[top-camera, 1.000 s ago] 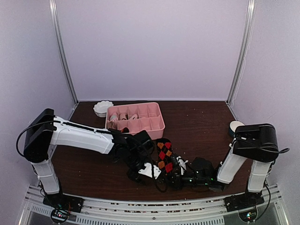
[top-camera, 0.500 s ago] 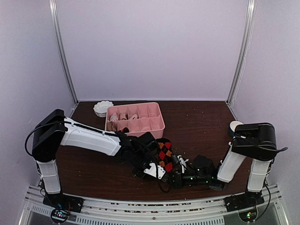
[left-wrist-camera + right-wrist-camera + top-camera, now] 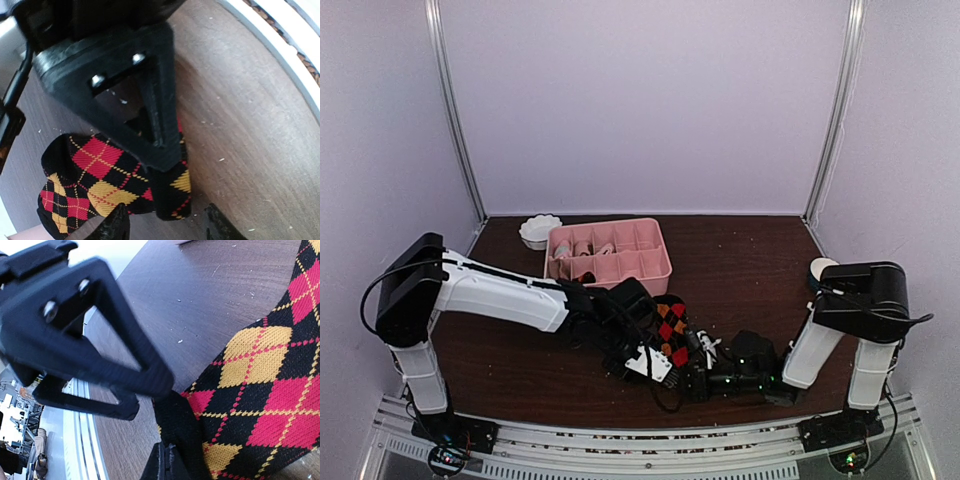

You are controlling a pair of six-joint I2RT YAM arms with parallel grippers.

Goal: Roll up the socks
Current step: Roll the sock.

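A dark brown worktop fills the overhead view, with pale walls around it. Both arms reach low across its near part and meet in a tangle of black parts and cables, so from above the two grippers are hard to tell apart. The left arm, white with black ends, comes in from the left, and the right arm from the right. A pink tray with compartments sits toward the back left. Several compartments hold pale rolled items, too small to identify. An argyle sock, black with red and orange-yellow diamonds, lies on the worktop near the tray's front, its near end hidden under the grippers. In the wrist views, the right gripper has its jaws closed on the sock's black folded edge. The left gripper has its jaws partly apart, straddling that same fold without clearly touching it. A small white bowl stands just left of the tray's back corner.
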